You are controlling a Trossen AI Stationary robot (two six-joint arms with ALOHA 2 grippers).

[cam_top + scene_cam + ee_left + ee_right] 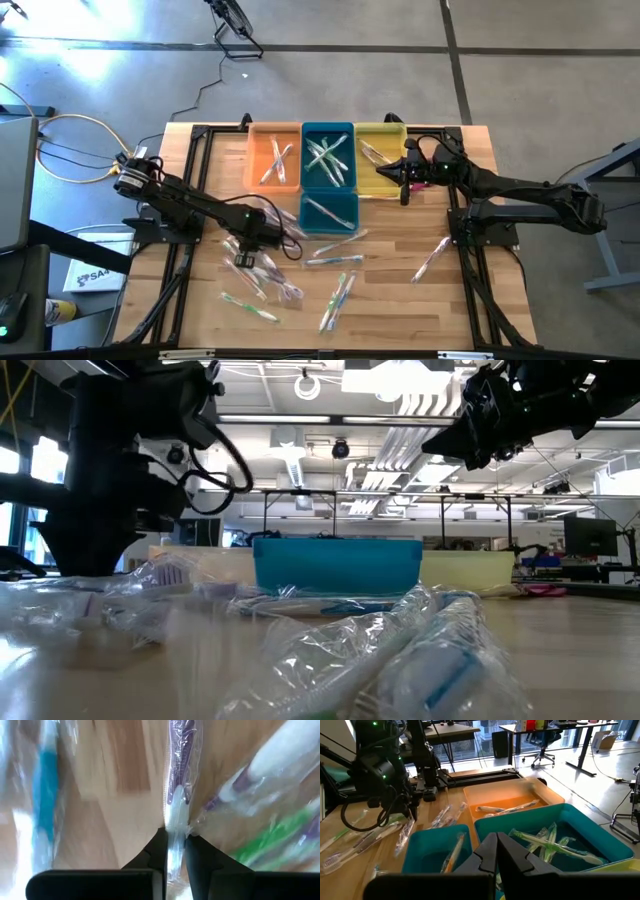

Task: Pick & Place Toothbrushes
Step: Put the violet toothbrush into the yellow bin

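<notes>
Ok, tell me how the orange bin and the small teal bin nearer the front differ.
The orange plastic bin sits in the back row at the left end; the small teal plastic bin sits alone in front of that row. The orange bin is longer; the teal one is shorter. The orange bin holds a few wrapped toothbrushes; the teal bin seems to hold one. Both are open-topped rectangular bins on the wooden table.
</notes>
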